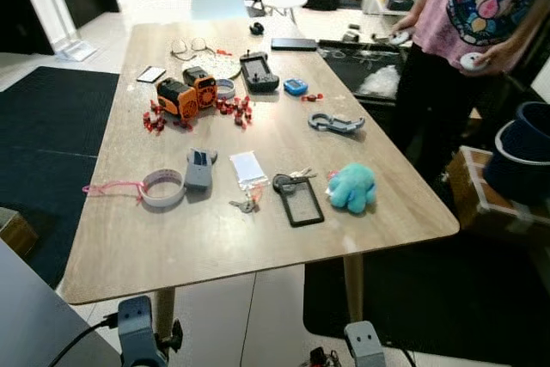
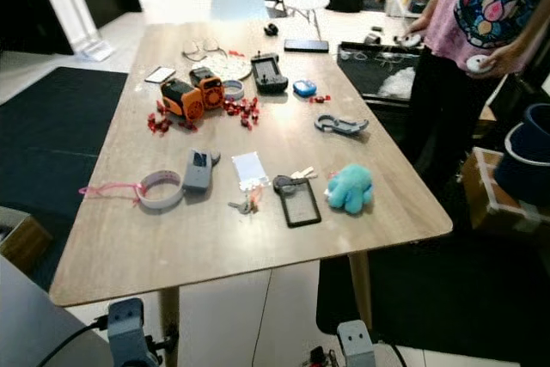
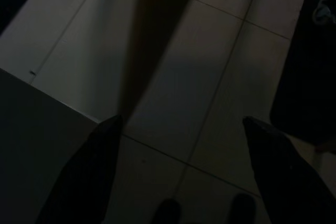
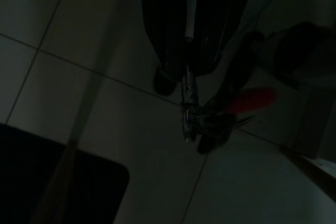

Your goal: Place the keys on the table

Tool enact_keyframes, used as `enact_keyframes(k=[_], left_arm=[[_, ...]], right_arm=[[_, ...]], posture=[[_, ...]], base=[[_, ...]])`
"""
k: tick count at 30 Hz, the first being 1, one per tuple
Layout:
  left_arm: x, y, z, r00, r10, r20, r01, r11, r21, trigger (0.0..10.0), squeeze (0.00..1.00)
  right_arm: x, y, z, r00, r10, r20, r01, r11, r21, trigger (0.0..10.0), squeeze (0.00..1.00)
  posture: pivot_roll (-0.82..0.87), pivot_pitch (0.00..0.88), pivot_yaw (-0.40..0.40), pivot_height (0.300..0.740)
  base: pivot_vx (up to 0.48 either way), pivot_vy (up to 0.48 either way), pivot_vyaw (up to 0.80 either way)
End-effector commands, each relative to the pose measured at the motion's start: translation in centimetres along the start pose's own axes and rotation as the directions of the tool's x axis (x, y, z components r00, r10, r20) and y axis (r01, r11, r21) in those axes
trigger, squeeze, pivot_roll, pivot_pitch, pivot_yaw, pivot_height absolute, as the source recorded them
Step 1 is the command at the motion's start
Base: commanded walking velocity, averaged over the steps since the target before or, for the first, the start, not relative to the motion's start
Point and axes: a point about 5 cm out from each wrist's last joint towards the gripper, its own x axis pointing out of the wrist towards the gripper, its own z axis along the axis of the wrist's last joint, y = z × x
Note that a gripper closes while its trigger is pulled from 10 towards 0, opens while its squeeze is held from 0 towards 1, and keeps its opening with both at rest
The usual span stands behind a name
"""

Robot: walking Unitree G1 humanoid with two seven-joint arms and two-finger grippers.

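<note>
Head view: wooden bench (image 1: 284, 238) cluttered; two orange devices (image 1: 186, 92), one teal plush (image 1: 351, 186), one black card holder (image 1: 302, 204), person (image 1: 468, 19) standing at far right corner. Left wrist view: left claw (image 3: 184, 145) spread open over tiled floor. Right wrist view: right claw (image 4: 195, 69) clamped on keys (image 4: 190, 106), hanging lengthwise straight off fingertips with red tag (image 4: 249, 100), high over floor.

Wooden table (image 1: 206, 247) carries keys (image 1: 245, 205), plush (image 1: 351, 186), tape (image 1: 163, 187).
</note>
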Motion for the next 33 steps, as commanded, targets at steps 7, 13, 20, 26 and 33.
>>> enact_keyframes(k=[7,13,20,26,33], left_arm=[[-0.2,0.1,-0.6,1.0,0.003,-0.02,-0.004,1.0,-0.007,10.0,0.0],[-0.2,0.1,-0.6,1.0,0.003,-0.026,-0.003,1.0,0.01,10.0,0.0],[-0.1,-0.1,-0.5,0.999,-0.001,-0.032,0.002,0.999,0.04,10.0,0.0],[0.0,-0.3,-0.4,0.999,-0.01,-0.031,0.012,0.999,0.049,10.0,0.0],[0.1,-0.4,-0.3,1.0,-0.01,-0.027,0.011,0.999,0.052,10.0,0.0]], right_arm=[[-0.1,0.0,-0.3,1.0,-0.004,-0.011,0.004,1.0,0.006,10.0,0.0],[-0.1,0.0,-0.4,1.0,-0.007,-0.014,0.008,1.0,0.008,10.0,0.0],[-0.2,-0.2,-0.7,1.0,-0.019,-0.022,0.02,1.0,0.014,10.0,0.0],[-0.4,-0.7,-1.0,0.999,-0.035,-0.03,0.036,0.999,0.02,10.0,0.0],[-0.6,-1.1,-1.2,0.998,-0.044,-0.033,0.045,0.999,0.02,10.0,0.0]], posture=[[0.04,0.075,0.0,0.74],[0.04,0.077,0.003,0.74],[0.04,0.076,0.009,0.74],[0.04,0.075,0.011,0.74],[0.04,0.068,0.009,0.74]], base=[[0.0,-0.469,0.0],[0.0,-0.352,0.0],[0.0,0.0,0.0],[0.0,0.0,0.0],[0.0,0.0,0.0]])
